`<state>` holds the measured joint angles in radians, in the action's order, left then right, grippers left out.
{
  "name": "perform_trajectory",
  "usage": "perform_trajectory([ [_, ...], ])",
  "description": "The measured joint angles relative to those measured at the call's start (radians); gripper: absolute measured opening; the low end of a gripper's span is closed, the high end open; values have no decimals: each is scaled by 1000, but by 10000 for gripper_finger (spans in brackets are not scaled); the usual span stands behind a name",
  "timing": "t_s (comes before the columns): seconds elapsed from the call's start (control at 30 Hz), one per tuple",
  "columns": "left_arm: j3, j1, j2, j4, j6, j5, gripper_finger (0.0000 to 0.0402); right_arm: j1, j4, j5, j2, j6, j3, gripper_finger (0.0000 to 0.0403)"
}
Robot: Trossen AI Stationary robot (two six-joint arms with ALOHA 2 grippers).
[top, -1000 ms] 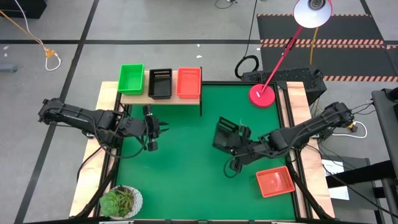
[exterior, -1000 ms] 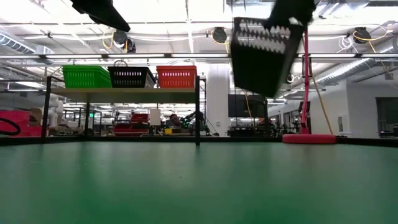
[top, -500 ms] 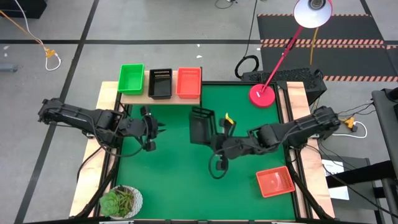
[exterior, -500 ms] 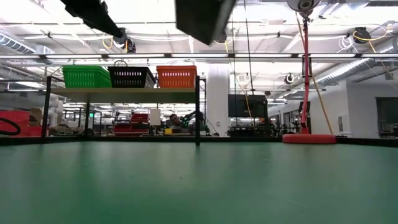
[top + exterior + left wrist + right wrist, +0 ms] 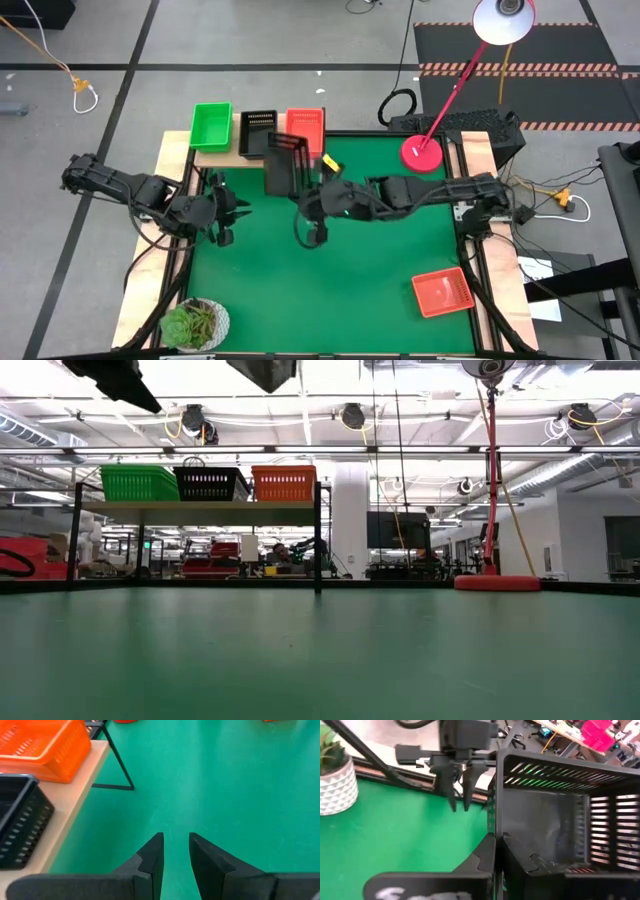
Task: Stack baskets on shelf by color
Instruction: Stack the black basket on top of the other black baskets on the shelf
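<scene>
Three baskets sit side by side on the wooden shelf [image 5: 262,157] at the table's far edge: a green basket [image 5: 211,125], a black basket [image 5: 255,126] and a red-orange basket [image 5: 306,122]. Another black basket [image 5: 284,163] hangs high in the air just in front of the shelf, with my right gripper [image 5: 496,840] shut on it. My left gripper [image 5: 228,212] stands open near the table's left side with nothing between its fingers [image 5: 152,855]. One more red-orange basket [image 5: 441,291] rests on the mat at the near right. My right gripper pinches one wall of the black basket [image 5: 495,812], with one finger [image 5: 479,857] outside and the other [image 5: 527,865] inside. The fingers come from the table's right side, nearly level. The basket is lifted clear of mat and shelf, tipped, its inside turned toward the wrist.
A potted plant [image 5: 195,323] stands at the near left corner. A red lamp base [image 5: 421,152] sits at the far right, its stem slanting up over the table's edge. Wooden rails run along both sides of the green mat [image 5: 340,270].
My right gripper has risen and swung from the table's right half toward the far left, up to the shelf front, rolling as it went. The black basket came along, climbing and turning about. My left gripper has drawn back a little toward the table's left edge.
</scene>
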<state>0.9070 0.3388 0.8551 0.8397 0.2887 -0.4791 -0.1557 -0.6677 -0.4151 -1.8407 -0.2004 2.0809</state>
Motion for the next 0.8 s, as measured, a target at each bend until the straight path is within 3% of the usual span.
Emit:
perform_trajectory([
  [0.27,0,43,-6,35,5,-70,93,129,61,114,-102,-79,139,10],
  [0.47,-49,47,-32,34,-7,-99,93,217,131,199,-123,-111,142,10],
  [0.8,-125,47,-183,26,28,-150,93,338,197,315,-152,-142,141,11],
])
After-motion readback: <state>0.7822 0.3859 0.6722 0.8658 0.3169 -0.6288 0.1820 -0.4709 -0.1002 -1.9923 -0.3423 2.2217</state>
